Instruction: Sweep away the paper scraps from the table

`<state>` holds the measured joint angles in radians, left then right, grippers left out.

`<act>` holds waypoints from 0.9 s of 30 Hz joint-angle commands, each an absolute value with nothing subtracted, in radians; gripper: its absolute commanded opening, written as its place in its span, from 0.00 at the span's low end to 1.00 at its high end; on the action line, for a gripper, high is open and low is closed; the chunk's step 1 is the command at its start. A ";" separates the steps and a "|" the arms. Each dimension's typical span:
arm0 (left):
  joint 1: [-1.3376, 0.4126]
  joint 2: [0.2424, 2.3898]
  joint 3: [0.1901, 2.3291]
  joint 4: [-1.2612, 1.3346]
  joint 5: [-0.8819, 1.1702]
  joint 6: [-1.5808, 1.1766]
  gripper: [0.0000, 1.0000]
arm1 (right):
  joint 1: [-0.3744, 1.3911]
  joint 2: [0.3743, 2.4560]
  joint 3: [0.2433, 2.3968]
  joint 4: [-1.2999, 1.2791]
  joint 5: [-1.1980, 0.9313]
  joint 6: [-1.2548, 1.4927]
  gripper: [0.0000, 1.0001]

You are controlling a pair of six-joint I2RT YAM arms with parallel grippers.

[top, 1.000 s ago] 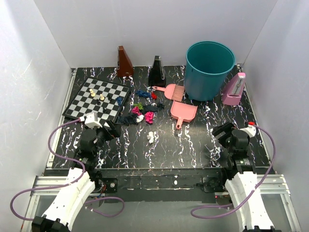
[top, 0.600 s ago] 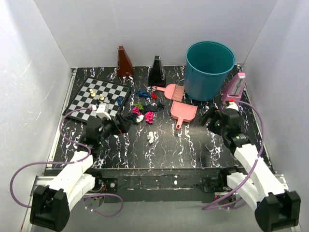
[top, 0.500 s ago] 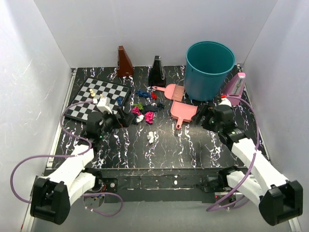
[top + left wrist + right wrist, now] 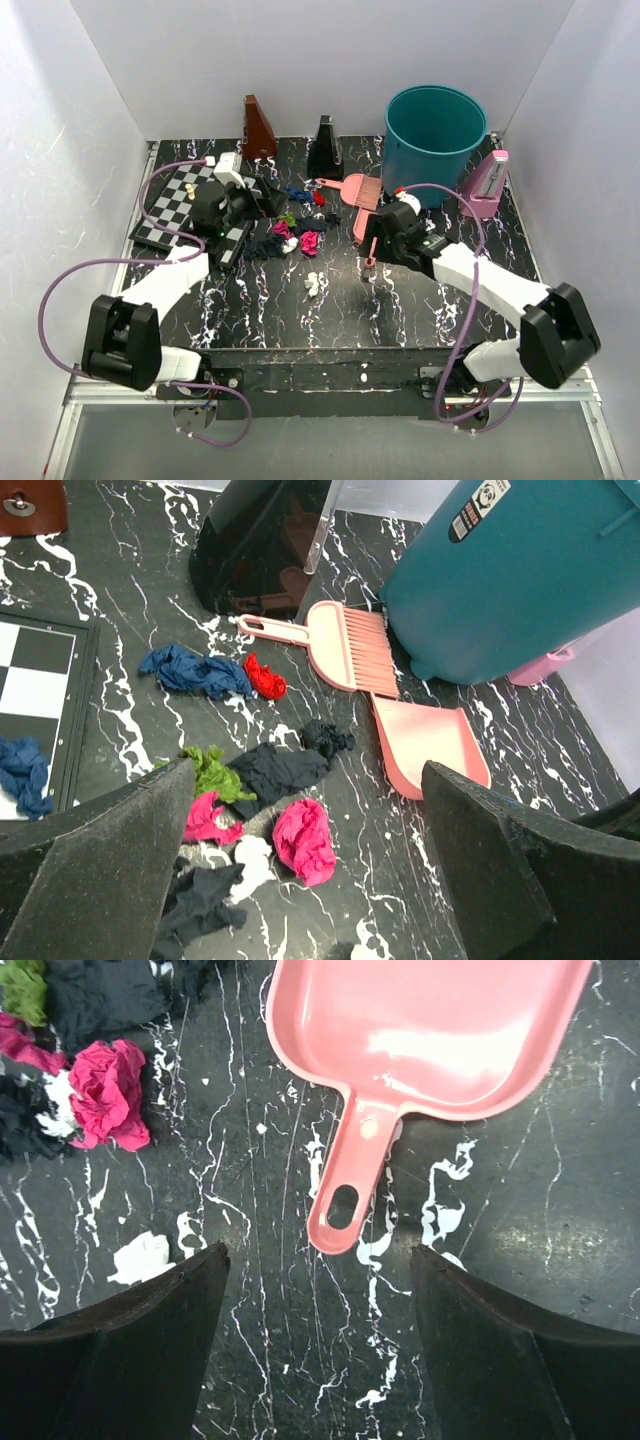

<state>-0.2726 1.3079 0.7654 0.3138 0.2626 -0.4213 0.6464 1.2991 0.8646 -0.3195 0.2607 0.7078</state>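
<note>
Both arms have reached forward from their folded poses by the bases. The left arm now stretches over the chessboard (image 4: 168, 215), and the left pincer (image 4: 252, 196) is spread wide above the paper scraps (image 4: 295, 236). These lie clustered on the surface (image 4: 400, 300), between the chessboard and the pink dustpan (image 4: 382, 229). The right arm extends inward, and the right pincer (image 4: 318, 1255) (pointing down at a slant) is spread. Its fingers flank the dustpan's handle without touching it.

White-black arms (image 4: 168, 282), purple cables (image 4: 42, 315)
</note>
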 commanded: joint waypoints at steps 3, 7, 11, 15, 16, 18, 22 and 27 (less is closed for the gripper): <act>-0.279 1.348 0.830 0.324 0.293 -0.413 0.98 | 0.678 1.465 1.020 -0.419 0.339 0.742 0.75; -0.279 1.327 0.810 0.313 0.290 -0.410 0.98 | 0.680 1.534 1.051 -0.414 0.328 0.753 0.67; -0.282 1.284 0.756 0.334 0.314 -0.440 0.98 | 0.680 1.594 1.078 -0.431 0.341 0.770 0.66; -0.285 1.240 0.718 0.319 0.305 -0.431 0.98 | 0.680 1.638 1.086 -0.445 0.348 0.788 0.64; -0.287 1.227 0.713 0.311 0.301 -0.426 0.98 | 0.680 1.646 1.085 -0.440 0.347 0.792 0.63; -0.288 1.209 0.701 0.305 0.293 -0.422 0.98 | 0.678 1.652 1.077 -0.436 0.348 0.799 0.55; -0.298 1.195 0.673 0.324 0.311 -0.442 0.98 | 0.678 1.635 1.080 -0.498 0.394 0.819 0.24; -0.321 1.152 0.629 0.321 0.269 -0.433 0.98 | 0.675 1.543 1.013 -0.577 0.472 0.834 0.23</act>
